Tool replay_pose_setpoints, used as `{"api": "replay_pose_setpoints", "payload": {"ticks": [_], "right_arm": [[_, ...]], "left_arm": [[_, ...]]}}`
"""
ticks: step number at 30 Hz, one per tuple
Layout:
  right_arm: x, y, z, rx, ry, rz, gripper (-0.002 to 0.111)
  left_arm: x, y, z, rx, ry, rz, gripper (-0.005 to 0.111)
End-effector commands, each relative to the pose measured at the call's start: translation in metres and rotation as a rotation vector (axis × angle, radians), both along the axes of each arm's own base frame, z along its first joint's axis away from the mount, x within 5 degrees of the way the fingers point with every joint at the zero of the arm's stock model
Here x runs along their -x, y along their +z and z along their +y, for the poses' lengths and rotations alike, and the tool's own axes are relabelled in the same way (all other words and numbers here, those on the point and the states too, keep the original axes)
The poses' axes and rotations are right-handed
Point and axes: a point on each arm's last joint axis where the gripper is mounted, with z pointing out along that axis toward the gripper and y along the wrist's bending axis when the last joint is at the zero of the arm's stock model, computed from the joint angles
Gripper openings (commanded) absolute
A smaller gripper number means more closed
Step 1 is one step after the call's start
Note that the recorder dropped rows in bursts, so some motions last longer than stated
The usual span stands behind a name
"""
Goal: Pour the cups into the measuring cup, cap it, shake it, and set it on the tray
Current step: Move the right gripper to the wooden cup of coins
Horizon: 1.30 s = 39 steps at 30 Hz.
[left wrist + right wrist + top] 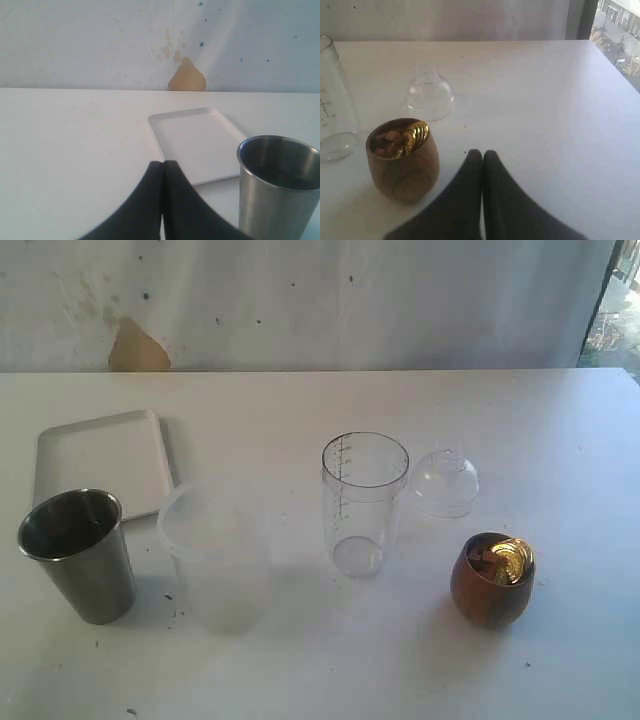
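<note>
The steel tumbler (80, 555) stands at the front left of the table, also seen as the steel tumbler (277, 187) beside my left gripper (163, 164), which is shut and empty. The clear measuring cup (362, 502) with dark marks stands upright in the middle, its edge showing as the measuring cup (332, 105). The brown wooden cup (492, 580) holds gold and brown pieces; the wooden cup (402, 159) sits beside my right gripper (482, 153), shut and empty. The white tray (100, 460) lies at the back left, seen as the tray (197, 142) too. Neither gripper shows in the exterior view.
A wider frosted plastic cup (218, 555) stands between tumbler and measuring cup. A clear dome cap (445, 482) rests behind the measuring cup, seen as the dome cap (430, 95) too. A white wall with a brown stain (138, 348) backs the table.
</note>
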Motion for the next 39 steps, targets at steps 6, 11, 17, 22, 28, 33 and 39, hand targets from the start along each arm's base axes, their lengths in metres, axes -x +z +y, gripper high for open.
{"api": "replay_pose_setpoints", "payload": {"ticks": [6, 11, 17, 22, 28, 33, 39], "right_arm": [[-0.001, 0.032, 0.001, 0.023, 0.019, -0.373, 0.0], [0.003, 0.049, 0.002, -0.031, 0.029, -0.563, 0.0], [0.003, 0.05, 0.002, -0.076, 0.033, -0.572, 0.054], [-0.02, 0.04, 0.01, -0.103, 0.123, -0.4, 0.099], [-0.052, 0.016, 0.034, -0.032, 0.394, -0.145, 0.099], [-0.068, -0.004, 0.038, 0.043, 0.463, -0.011, 0.098], [-0.092, -0.027, 0.034, 0.056, 0.434, 0.052, 0.098]], "left_arm": [[0.0, -0.001, 0.0, 0.003, -0.002, -0.007, 0.0], [0.0, -0.001, 0.0, 0.003, -0.002, -0.007, 0.0], [0.0, -0.001, 0.0, 0.003, -0.002, -0.007, 0.0], [0.0, -0.001, 0.0, 0.003, -0.002, -0.007, 0.0], [0.0, -0.001, 0.0, 0.003, -0.002, -0.007, 0.0], [0.0, -0.001, 0.0, 0.003, -0.002, -0.007, 0.0], [0.0, -0.001, 0.0, 0.003, -0.002, -0.007, 0.0]]}}
